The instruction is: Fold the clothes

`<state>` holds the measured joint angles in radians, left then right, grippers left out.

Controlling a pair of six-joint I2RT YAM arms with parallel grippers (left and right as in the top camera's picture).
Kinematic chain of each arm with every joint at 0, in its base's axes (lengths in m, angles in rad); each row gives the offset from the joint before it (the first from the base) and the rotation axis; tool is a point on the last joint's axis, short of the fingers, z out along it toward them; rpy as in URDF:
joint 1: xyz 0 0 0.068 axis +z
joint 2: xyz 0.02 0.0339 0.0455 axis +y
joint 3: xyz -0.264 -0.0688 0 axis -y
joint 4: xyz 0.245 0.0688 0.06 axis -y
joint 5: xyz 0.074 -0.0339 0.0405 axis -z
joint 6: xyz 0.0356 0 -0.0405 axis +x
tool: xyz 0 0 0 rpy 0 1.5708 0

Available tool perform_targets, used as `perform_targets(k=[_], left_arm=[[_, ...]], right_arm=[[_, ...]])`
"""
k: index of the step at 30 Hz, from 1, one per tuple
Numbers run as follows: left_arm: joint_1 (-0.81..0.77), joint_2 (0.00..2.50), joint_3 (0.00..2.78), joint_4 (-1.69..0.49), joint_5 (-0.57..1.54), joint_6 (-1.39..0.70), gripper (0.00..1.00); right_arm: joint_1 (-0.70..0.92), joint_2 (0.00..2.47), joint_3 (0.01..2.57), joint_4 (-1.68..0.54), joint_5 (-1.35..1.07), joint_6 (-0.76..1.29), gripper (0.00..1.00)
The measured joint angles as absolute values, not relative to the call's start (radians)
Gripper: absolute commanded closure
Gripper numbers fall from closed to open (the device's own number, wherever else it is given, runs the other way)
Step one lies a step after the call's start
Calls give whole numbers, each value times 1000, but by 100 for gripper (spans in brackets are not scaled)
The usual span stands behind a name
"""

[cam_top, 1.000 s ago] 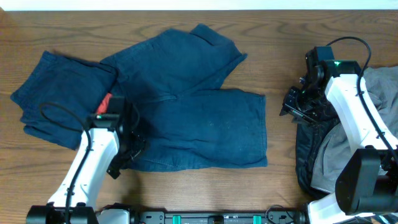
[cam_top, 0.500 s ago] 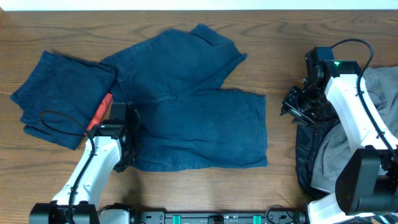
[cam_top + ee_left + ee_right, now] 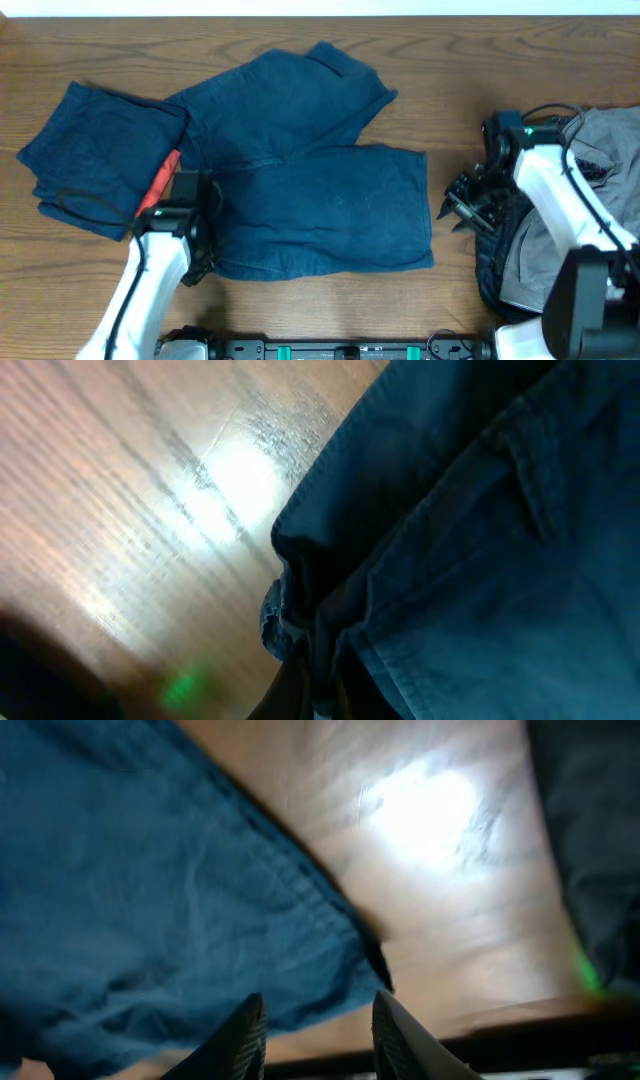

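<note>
Two grippers, one garment between them, and several ways to spoil the fold, listed from largest item to smallest. Table (image 3: 470,90): smooth bare wood around the work; expect sliding of cloth instead of creasing under any sideways pull. Navy shorts (image 3: 330,200): spread flat at table centre, one leg angled up toward the far edge, the other lying toward the right; expect a skewed fold from unequal lifting at the two ends, and dragging of the whole garment from a pull at one end only. Pile of grey and black garments (image 3: 612,135): heaped at the right edge, partly beneath the right arm (image 3: 555,190); guard against snagging on a low sweep of that arm. Folded navy piece (image 3: 90,160): at far left, touching the shorts' upper leg; guard against disturbance on raising the shorts' left side. Orange-red piece (image 3: 162,185): wedged between folded piece and shorts, just beside the left arm (image 3: 150,270); likely to ride along with a lifted edge. Left gripper (image 3: 200,262): at the shorts' lower left corner; wrist view filled with bunched hem (image 3: 285,610), fingers hardly shown, but clamped on the cloth; treat the hold as shallow and liable to slip, or as catching one layer only. Right gripper (image 3: 320,1010): fingers partly open, empty, over bare wood just short of the shorts' lower right corner (image 3: 372,965); risk of closing on nothing, or of nudging the hem into a wrinkle before contact.
</note>
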<state>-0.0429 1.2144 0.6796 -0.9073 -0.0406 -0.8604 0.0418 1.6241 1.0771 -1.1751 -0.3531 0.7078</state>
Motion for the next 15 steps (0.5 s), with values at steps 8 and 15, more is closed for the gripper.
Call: perform_targets(k=[8, 15], left_arm=[[-43, 1065, 691, -932, -29, -860, 94], [-43, 1065, 691, -934, -29, -859, 94]], right_arm=[[163, 1462, 900, -1098, -445, 780, 67], [297, 1391, 746, -977, -459, 929, 67]])
